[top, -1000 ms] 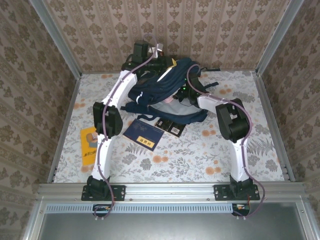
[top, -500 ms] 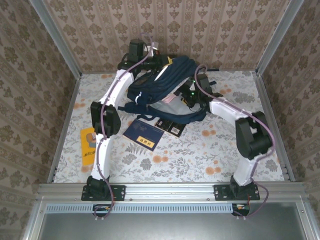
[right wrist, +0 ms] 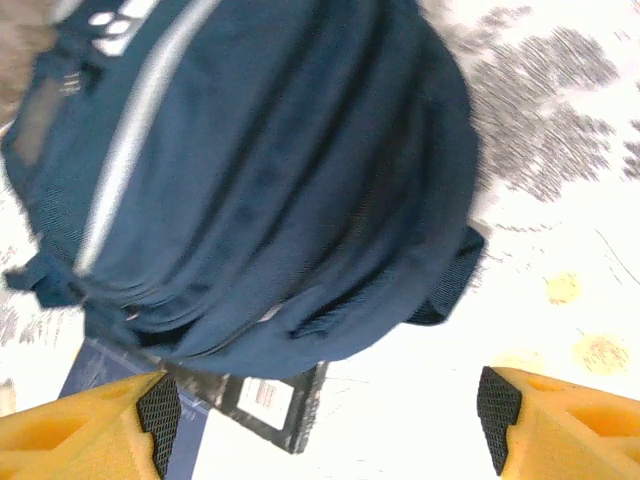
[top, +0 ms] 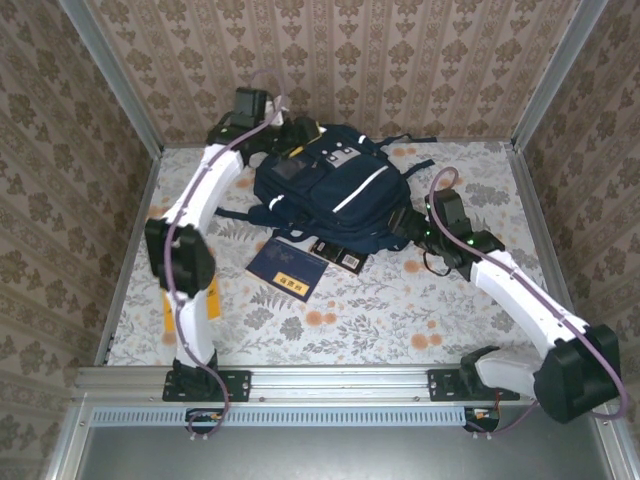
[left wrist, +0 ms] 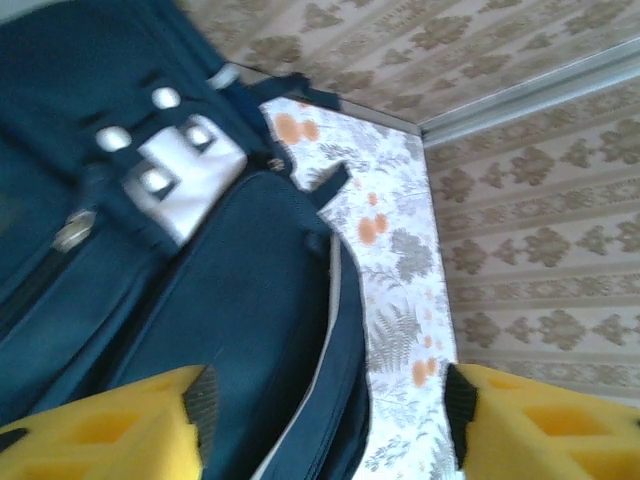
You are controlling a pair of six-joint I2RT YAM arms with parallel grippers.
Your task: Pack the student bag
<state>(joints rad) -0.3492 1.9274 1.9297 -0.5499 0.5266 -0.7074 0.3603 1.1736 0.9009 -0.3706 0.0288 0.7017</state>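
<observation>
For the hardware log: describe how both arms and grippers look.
The left arm and right arm have white links, bulky black joint housings and a lilac cable along them. The left gripper and right gripper carry yellow fingers with black pads.

Floral table point(top: 400, 310) — student bag point(top: 325, 190), booklet point(top: 287, 270)
</observation>
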